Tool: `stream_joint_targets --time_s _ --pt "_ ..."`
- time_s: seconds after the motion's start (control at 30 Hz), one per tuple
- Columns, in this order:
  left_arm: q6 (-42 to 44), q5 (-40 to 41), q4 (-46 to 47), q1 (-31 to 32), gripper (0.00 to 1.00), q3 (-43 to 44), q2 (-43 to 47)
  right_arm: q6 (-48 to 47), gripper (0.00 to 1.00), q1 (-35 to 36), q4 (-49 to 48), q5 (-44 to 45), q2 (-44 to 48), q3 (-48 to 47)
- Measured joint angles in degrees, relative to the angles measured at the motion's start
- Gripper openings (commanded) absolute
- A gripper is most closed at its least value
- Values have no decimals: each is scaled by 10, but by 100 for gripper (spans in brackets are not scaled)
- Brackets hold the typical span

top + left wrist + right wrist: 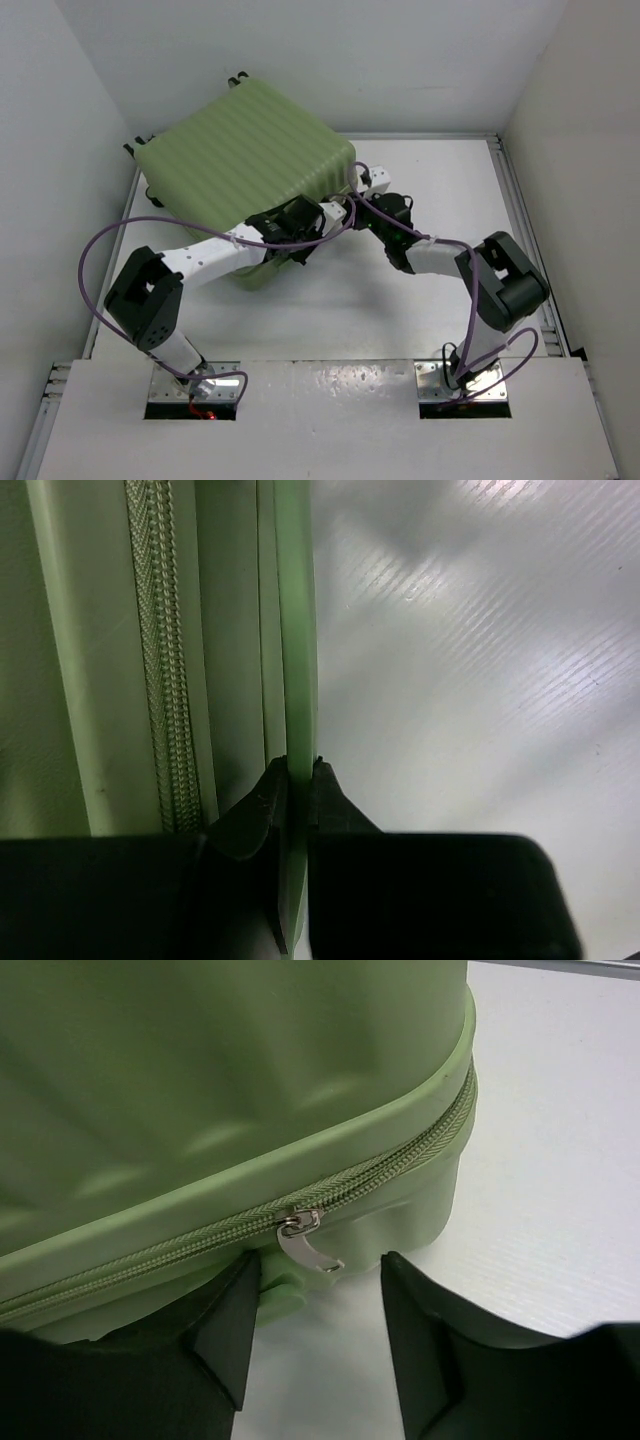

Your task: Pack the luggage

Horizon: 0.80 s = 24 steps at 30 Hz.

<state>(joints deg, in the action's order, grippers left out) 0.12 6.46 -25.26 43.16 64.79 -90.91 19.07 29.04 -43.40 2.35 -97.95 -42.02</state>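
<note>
- The suitcase point(240, 150), light green with a ribbed shell, lies on the white bench point(330, 310) with its two halves together. In the top view it fills the 10 to 11 o'clock part of the bench.
- Small black wheels point(238, 76) show at its 12 o'clock corner and along its 9 o'clock side.
- The left arm point(205, 258) reaches from 7 o'clock to the suitcase's 5 o'clock corner. The right arm point(440, 255) comes in from 4 o'clock to the suitcase's 3 o'clock side, so the two wrists sit near each other.
- The left gripper point(298, 770) is pinched almost fully closed on a thin green carry handle of the suitcase, one finger pressed against each face of it.
- In the left wrist view that handle runs from 6 to 12 o'clock. The zip point(160, 660) lies just beside it toward 9 o'clock, and bare bench lies toward 3 o'clock.
- The right gripper point(320, 1285) stands about half open and holds nothing.
- A silver zip pull point(308, 1240) hangs from the zip at 12 o'clock of the gap between its fingers, just beyond the fingertips. Neither finger appears to touch it.
- In the right wrist view the zip climbs from 8 o'clock to 2 o'clock and bends round the suitcase's corner.
- A purple cable point(95, 250) loops out toward 9 o'clock from the left arm.
</note>
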Motion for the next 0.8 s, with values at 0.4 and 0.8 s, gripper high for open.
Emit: stream_joint_targets --time_s 0.4,0.8 --pt "-3 2 12 0 0 2 0 -46 16 4 -45 -16 -20 -4" --pt "-4 -1 7 0 0 2 0 -83 0 -29 -97 -39 -17 23"
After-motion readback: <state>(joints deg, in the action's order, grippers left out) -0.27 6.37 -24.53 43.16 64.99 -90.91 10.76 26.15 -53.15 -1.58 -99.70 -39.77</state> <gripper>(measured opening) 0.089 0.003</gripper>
